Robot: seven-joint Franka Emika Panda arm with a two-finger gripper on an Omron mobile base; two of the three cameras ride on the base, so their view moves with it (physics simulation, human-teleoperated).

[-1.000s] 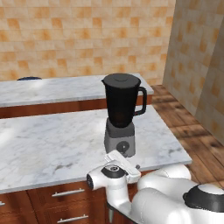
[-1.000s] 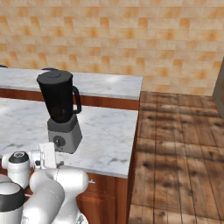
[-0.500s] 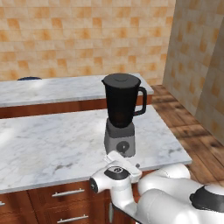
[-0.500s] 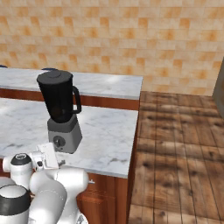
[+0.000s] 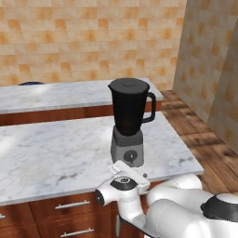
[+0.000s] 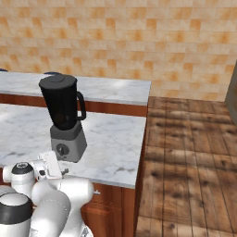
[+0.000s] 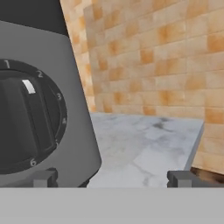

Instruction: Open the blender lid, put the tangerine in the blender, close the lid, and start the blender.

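Standing on the marble bench [image 5: 56, 153], the blender [image 5: 129, 122] wears its lid [image 5: 128, 84]. Just before its dial [image 7: 26, 120], the gripper [image 7: 111, 178] has its fingers wide apart, holding nothing.

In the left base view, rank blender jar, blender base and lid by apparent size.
1. Jar, largest.
2. Base.
3. Lid, smallest: a thin disc seen nearly edge-on, as wide as the jar's top.

— What do we see around the room?
— A white marble counter [image 5: 56, 153] over wooden drawers with metal handles [image 5: 70, 204], a second counter [image 6: 115, 90] behind, an orange tiled wall [image 6: 139, 41], a wooden plank floor [image 6: 190, 162].
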